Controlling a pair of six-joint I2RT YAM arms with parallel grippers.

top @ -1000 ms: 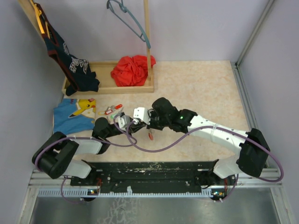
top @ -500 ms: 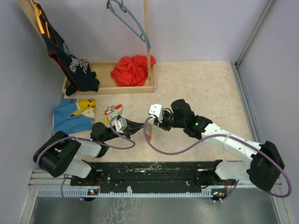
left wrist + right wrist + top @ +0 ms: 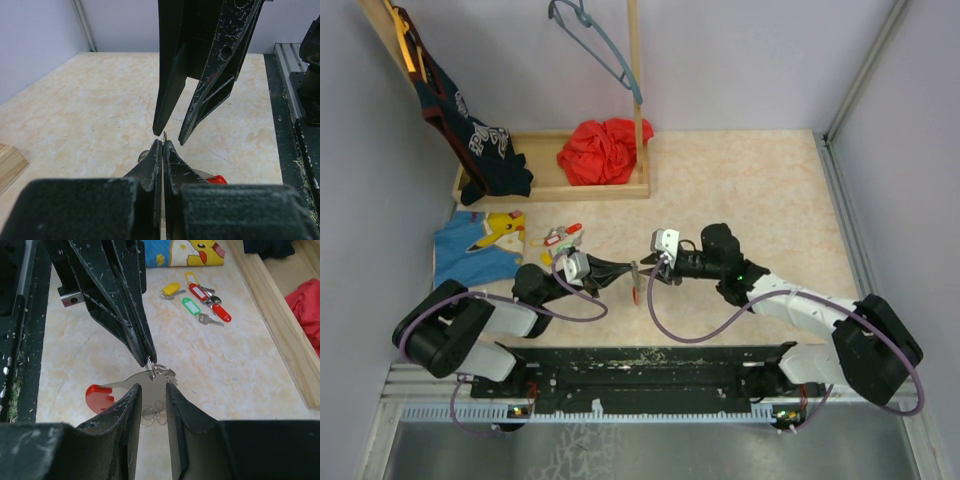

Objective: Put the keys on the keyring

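Observation:
The keyring [image 3: 637, 292] is a silver metal plate with a red end and several thin wire rings. In the right wrist view the keyring [image 3: 155, 382] hangs well above the table, its red end [image 3: 97, 396] to the left. My left gripper [image 3: 626, 270] is shut on one wire ring; in its wrist view the left gripper [image 3: 164, 141] pinches the ring's edge. My right gripper [image 3: 646, 272] faces it, tip to tip. In its wrist view the right gripper [image 3: 154, 390] is open, jaws just short of the plate. The keys [image 3: 200, 302], with yellow, green and red tags, lie loose; they also show in the top view [image 3: 560, 237].
A blue cloth with a yellow cartoon [image 3: 480, 245] lies left of the keys. A wooden tray [image 3: 552, 185] at the back holds a red cloth [image 3: 603, 150] and a dark garment [image 3: 485, 150]. A teal hanger [image 3: 600, 40] hangs on the rack. A black rail [image 3: 650, 365] runs along the near edge.
My right arm has swung back to the right and dropped lower; its gripper now faces the left gripper's tip. My left gripper has hardly moved, still holding the ring.

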